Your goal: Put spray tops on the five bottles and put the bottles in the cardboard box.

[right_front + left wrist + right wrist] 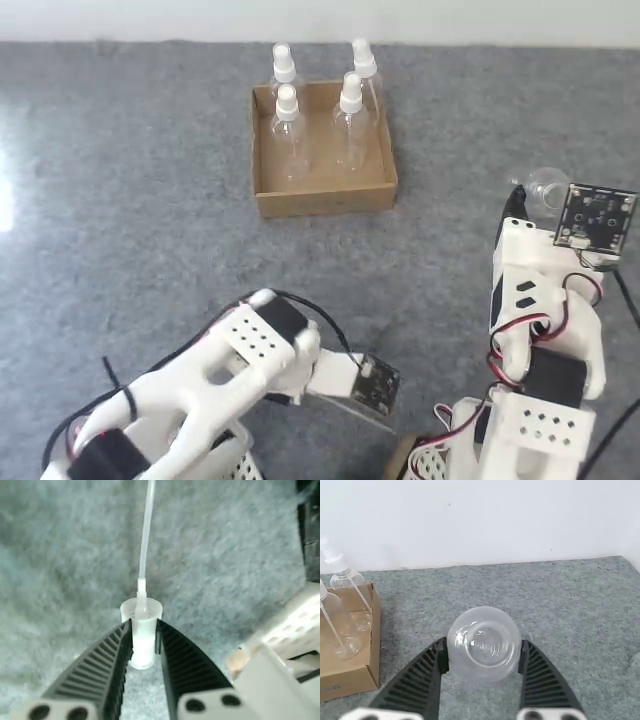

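- Bright, even light washes over the grey table (130, 250); shadows under the arms are soft and faint.
- A pale glare patch sits at the table's left edge.
- Small white glints sparkle on the clear bottle (484, 644).
- The white wall (470, 515) is flatly lit.

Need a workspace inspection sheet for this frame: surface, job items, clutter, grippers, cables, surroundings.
Surface: grey felt-like table cover, flat.
Job's things: brown cardboard box holds four clear plastic bottles with white spray tops, upright; fifth clear bottle has no top; white spray top with dip tube is apart from it.
Clutter: nothing seen.
Grippers: left gripper shut on the spray top; right gripper shut on the fifth bottle.
Cables: red, black and white wires on the right arm; black cable on the left arm.
Surroundings: white wall.
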Robot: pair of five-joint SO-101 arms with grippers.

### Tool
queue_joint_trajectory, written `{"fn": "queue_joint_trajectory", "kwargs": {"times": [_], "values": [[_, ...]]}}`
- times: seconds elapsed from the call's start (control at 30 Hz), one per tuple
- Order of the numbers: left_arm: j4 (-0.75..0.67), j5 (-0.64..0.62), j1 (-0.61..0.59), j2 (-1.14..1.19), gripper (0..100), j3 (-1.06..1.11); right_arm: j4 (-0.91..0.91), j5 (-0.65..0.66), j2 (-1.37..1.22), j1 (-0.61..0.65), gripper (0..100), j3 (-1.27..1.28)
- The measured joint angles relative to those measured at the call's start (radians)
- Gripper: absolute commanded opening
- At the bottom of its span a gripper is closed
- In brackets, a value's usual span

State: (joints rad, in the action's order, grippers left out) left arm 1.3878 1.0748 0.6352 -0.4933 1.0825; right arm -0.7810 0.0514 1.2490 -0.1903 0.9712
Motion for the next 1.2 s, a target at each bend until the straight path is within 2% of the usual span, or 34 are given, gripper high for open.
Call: {"fn": "queue_joint_trajectory", "kwargs": {"times": [0.23,0.53,0.67,0.87,1.0,1.2], "values": [[0.003,0.091,-0.172,0.002,2,-0.012,0.0,0.0,0.0,0.0,7.4,0.0],[-0.008,0.189,-0.47,0.014,2,-0.127,0.0,0.0,0.0,0.0,7.4,0.0],[-0.002,0.196,-0.534,0.014,3,-0.161,0.0,0.0,0.0,0.0,7.4,0.0],[0.097,0.199,-0.516,0.014,20,-0.18,0.0,0.0,0.0,0.0,7.4,0.0],[0.164,0.133,-0.44,0.014,20,-0.183,0.0,0.0,0.0,0.0,7.4,0.0],[0.138,-0.025,-0.316,0.014,21,-0.183,0.0,0.0,0.0,0.0,7.4,0.0]]}}
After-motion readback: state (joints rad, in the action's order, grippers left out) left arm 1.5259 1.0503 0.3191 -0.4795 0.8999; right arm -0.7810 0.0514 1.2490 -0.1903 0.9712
